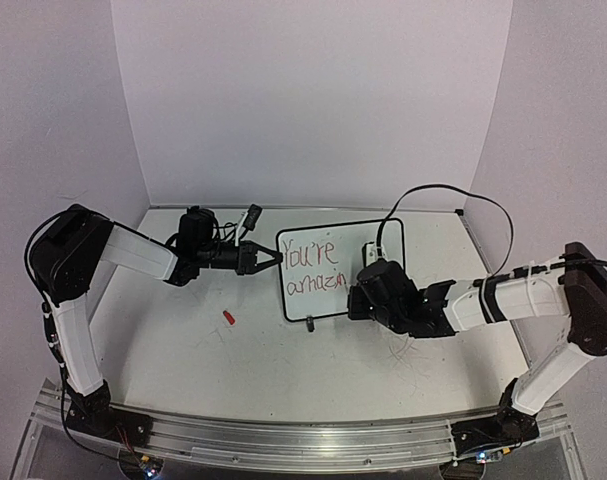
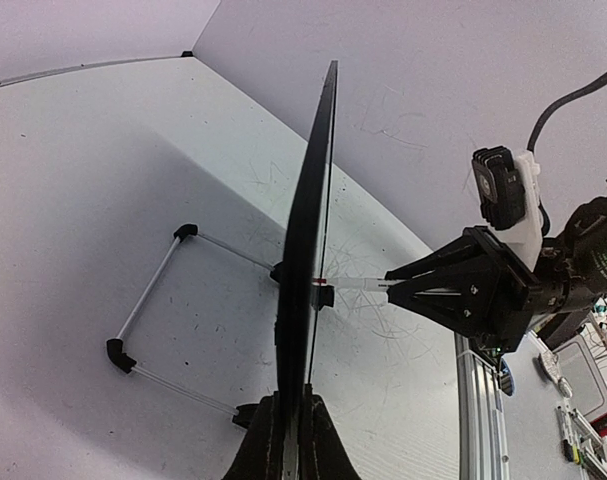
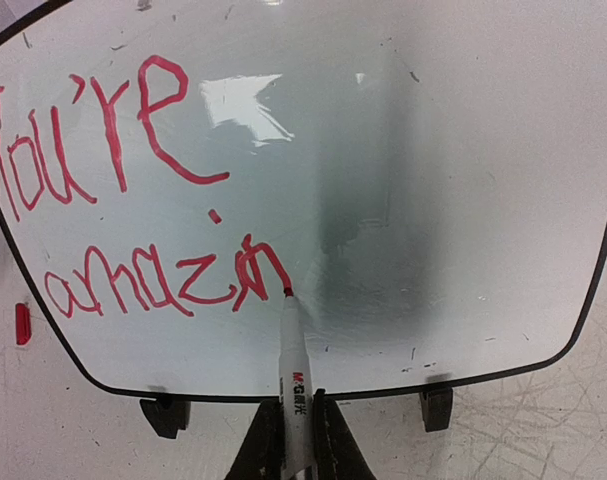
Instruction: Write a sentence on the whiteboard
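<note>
The whiteboard (image 1: 348, 235) stands upright at the table's middle back. Red marker words (image 1: 311, 268) on it read "You're" and below "amazin". My left gripper (image 1: 273, 258) is shut on the board's left edge; in the left wrist view the board (image 2: 308, 230) is edge-on between my fingers (image 2: 291, 430). My right gripper (image 1: 355, 295) is shut on a white marker (image 3: 295, 370). Its red tip touches the board (image 3: 463, 180) at the end of the last "n" (image 3: 258, 265). The marker also shows in the left wrist view (image 2: 361, 284).
A red marker cap (image 1: 229, 317) lies on the table left of the board, and shows in the right wrist view (image 3: 22, 323). The board's wire stand (image 2: 153, 300) reaches out behind it. A black cable (image 1: 433, 190) loops above the right arm. A metal rail (image 1: 283, 440) runs along the near edge.
</note>
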`<state>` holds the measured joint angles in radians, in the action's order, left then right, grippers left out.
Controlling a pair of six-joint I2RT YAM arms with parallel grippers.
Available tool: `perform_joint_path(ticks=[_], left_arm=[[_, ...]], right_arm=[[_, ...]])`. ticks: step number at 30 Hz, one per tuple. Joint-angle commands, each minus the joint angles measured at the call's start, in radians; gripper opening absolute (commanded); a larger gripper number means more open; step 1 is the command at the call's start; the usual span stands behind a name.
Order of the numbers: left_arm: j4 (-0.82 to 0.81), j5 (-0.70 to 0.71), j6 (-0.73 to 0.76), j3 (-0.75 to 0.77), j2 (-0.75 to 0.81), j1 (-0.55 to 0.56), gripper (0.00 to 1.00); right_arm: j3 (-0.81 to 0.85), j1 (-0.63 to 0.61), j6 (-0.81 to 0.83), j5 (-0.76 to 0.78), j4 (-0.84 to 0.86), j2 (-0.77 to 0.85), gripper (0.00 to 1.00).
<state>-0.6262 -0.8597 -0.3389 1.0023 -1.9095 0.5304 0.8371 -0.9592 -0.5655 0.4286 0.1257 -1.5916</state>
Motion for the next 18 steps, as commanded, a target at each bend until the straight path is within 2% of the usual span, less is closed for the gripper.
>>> perform_joint_path(ticks=[1,6,18], left_arm=[[0.039,-0.021,0.014,0.026,0.023,0.023,0.0],[0.04,-0.019,0.018,0.021,0.027,0.023,0.0],[0.041,-0.02,0.019,0.019,0.033,0.023,0.0]], right_arm=[[0.014,0.009,0.02,0.004,0.011,0.077,0.0],[-0.027,0.036,0.01,-0.008,0.026,0.107,0.0],[-0.02,0.061,0.023,-0.028,0.073,0.063,0.0]])
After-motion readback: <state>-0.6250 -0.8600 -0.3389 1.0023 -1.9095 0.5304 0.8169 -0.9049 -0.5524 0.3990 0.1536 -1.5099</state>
